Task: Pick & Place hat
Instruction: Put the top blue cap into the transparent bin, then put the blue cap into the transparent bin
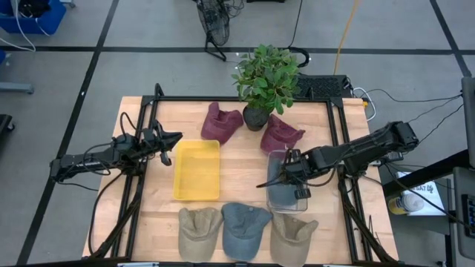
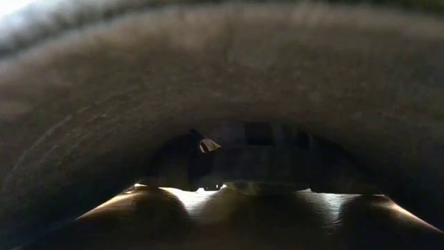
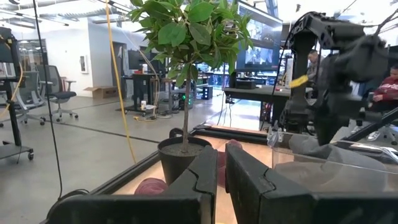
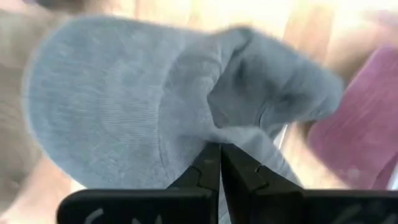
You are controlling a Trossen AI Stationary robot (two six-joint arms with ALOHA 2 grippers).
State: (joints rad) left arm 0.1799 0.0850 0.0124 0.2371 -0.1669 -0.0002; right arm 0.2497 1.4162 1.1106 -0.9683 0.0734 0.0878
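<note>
Right gripper (image 1: 295, 172) sits over the clear bin (image 1: 286, 202) at the table's right-centre, fingers pinched tight on a grey hat (image 4: 149, 106); in the right wrist view the two dark fingers (image 4: 208, 165) meet on a fold of the grey fabric, with a maroon hat (image 4: 360, 124) just beside it. From above, the grey hat (image 1: 276, 175) hangs mostly inside the bin's walls. Left gripper (image 1: 168, 144) hovers near the far left corner of the yellow tray (image 1: 197, 170), fingers (image 3: 202, 180) nearly together with only a thin gap, holding nothing. Its wrist view looks across the table at the potted plant (image 3: 183, 68), a maroon hat (image 3: 152, 185) at its base, and the bin's clear wall (image 3: 329, 171) with the right arm (image 3: 336, 68) above it. Table (image 1: 237, 159) layout from above: plant (image 1: 265, 78) at far centre, one maroon hat (image 1: 221, 122) left of the pot, another (image 1: 281, 135) right of it, just beyond the bin. Near edge holds three caps in a row: tan (image 1: 199, 231), blue-grey (image 1: 246, 228), tan (image 1: 293, 237), each touching or almost touching its neighbour. Low view is mostly blocked by a dark, blurred shape close to the lens; only a strip of table (image 2: 201, 201) shows beneath it.
</note>
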